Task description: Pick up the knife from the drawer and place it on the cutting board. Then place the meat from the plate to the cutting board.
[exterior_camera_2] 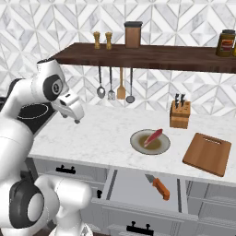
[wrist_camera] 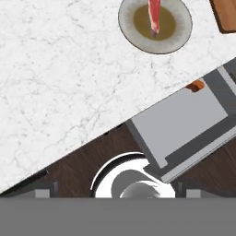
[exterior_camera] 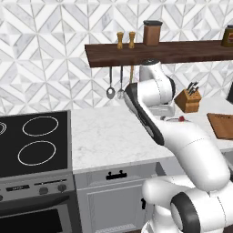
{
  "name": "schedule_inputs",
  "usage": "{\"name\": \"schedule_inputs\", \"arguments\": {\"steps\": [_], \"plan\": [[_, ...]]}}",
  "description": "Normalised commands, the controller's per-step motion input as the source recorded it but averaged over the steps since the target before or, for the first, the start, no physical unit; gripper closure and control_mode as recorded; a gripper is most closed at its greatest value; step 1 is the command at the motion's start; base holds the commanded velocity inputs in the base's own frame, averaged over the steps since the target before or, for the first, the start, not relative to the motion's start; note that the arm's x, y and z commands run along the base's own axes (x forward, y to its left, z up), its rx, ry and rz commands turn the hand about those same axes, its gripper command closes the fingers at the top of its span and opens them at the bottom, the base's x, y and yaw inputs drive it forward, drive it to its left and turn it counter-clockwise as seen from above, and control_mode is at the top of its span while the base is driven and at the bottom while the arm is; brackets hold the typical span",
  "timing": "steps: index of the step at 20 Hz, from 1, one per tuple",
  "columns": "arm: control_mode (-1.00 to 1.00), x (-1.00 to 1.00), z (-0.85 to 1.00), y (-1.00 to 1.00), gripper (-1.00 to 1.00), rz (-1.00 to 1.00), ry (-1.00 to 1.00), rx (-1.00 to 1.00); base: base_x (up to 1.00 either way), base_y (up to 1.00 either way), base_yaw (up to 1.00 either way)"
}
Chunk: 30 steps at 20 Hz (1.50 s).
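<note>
Nothing is placed yet – the knife (exterior_camera_2: 157, 185) lies in the open drawer (exterior_camera_2: 124, 186) at lower centre, the meat (exterior_camera_2: 153, 137) on the plate (exterior_camera_2: 137, 144), the board (exterior_camera_2: 207, 153) bare at right. The gripper (exterior_camera_2: 79, 119), at left above the counter, is empty – its jaws' spread can't be told

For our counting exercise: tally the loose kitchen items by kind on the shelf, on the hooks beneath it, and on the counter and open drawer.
Shelf containers and shakers: 4, e.g. brown canister
Hanging metal and wooden utensils: 4
Wooden knife block: 1
Round grey-olive plate: 1
Red meat strip: 1
Brown wooden cutting board: 1
Orange-handled knife: 1
Total: 13
</note>
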Motion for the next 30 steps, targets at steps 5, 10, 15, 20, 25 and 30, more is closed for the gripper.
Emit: {"name": "schedule_inputs", "arguments": {"steps": [5, 10, 15, 20, 25, 30], "plan": [[-1.0, -0.01, 0.0, -0.34, -1.0, -0.05, 0.03, 0.0, 0.0, 0.0, 0.0], [-1.0, -0.01, 0.0, 0.0, -1.0, 0.0, 0.0, 0.0, 0.0, 0.0, 0.0], [1.0, -0.04, -0.01, 0.05, -1.0, 0.0, 0.01, 0.0, -0.06, 0.74, -0.36], [1.0, 0.0, 0.0, 0.0, -1.0, 0.0, 0.0, 0.0, 0.0, 0.38, -0.9], [1.0, 0.0, 0.0, 0.0, -1.0, 0.0, 0.0, 0.0, 0.0, 0.0, -1.0], [1.0, 0.0, 0.0, 0.0, -1.0, 0.0, 0.0, 0.0, -0.05, 0.02, -1.0]]}}
